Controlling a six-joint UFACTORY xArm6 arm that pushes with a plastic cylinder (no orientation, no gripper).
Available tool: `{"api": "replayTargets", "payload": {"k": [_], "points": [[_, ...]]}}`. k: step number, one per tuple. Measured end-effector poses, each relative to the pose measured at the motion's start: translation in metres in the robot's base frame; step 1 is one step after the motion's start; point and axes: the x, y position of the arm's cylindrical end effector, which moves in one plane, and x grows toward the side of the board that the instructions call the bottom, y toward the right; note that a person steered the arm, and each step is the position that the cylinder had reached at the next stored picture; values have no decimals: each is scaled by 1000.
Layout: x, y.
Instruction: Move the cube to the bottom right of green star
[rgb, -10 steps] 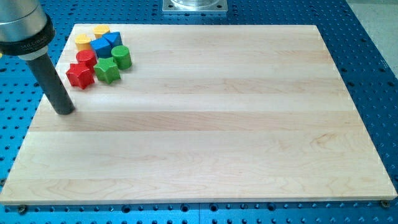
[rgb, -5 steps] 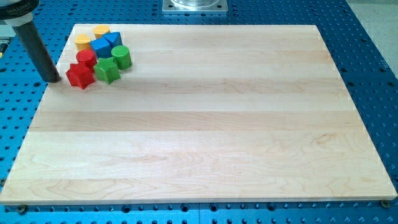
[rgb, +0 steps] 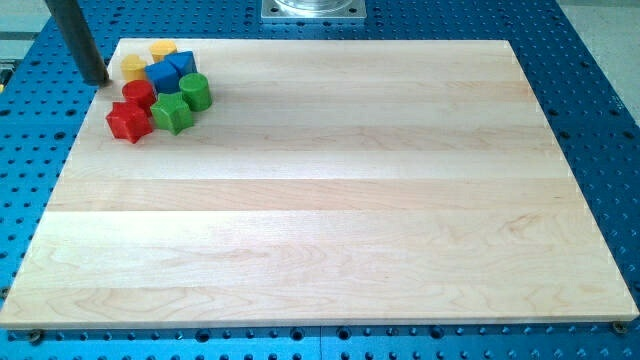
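A tight cluster of blocks sits at the board's top left. The blue cube (rgb: 161, 76) lies in its middle, with a second blue block (rgb: 182, 63) just above right of it. The green star (rgb: 172, 113) is at the cluster's lower edge, below the cube. My tip (rgb: 96, 80) is at the board's left edge, just left of the yellow block (rgb: 133, 67) and left of the cube, touching no block that I can see.
A red star (rgb: 128, 120) lies left of the green star, a red cylinder (rgb: 139, 94) above it. A green cylinder (rgb: 195, 91) is at the cluster's right. A second yellow block (rgb: 163, 49) is at its top. The wooden board (rgb: 330, 200) lies on a blue perforated table.
My tip has moved toward the view's top and slightly left, from below left of the red star to beside the yellow block. The blocks have not moved.
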Motion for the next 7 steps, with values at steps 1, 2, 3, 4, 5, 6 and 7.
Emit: {"api": "replayTargets", "payload": {"k": [1, 2, 3, 4, 5, 6, 7], "points": [[0, 48], [6, 104], [7, 120], [9, 135], [59, 155], [71, 160], [63, 131]]}}
